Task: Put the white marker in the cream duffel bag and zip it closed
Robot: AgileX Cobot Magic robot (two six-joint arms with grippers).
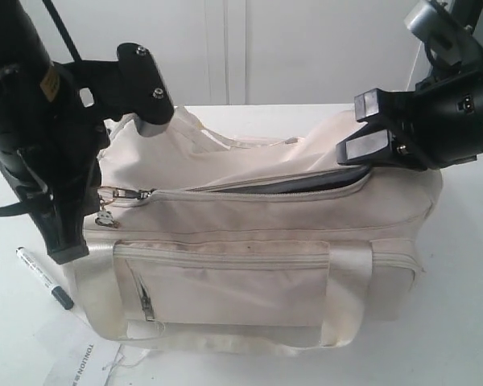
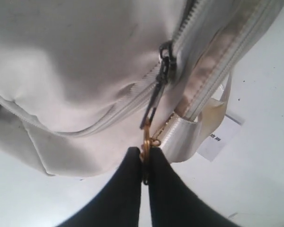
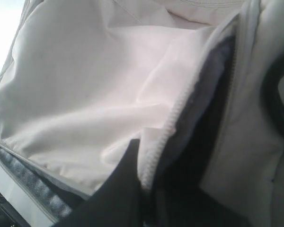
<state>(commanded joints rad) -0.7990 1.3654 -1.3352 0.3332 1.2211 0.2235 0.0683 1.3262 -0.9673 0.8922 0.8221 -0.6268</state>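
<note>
The cream duffel bag (image 1: 258, 241) fills the middle of the table. Its top zipper gapes toward the right, showing dark lining (image 1: 306, 183). The slider (image 1: 122, 193) sits at the bag's left end. My left gripper (image 2: 145, 158) is shut on the gold ring of the zipper pull (image 2: 146, 142) there. My right gripper (image 3: 144, 153) is shut on the toothed edge of the top flap (image 3: 173, 118) at the right end of the opening. The white marker (image 1: 40, 275) lies on the table left of the bag, with its black cap (image 1: 62, 299) toward the front.
A printed white paper sheet (image 1: 88, 363) lies at the front left, partly under the bag. One webbing handle hangs in a loop down the bag's front around the zip pocket (image 1: 225, 285). White table surface (image 1: 467, 305) surrounds the bag.
</note>
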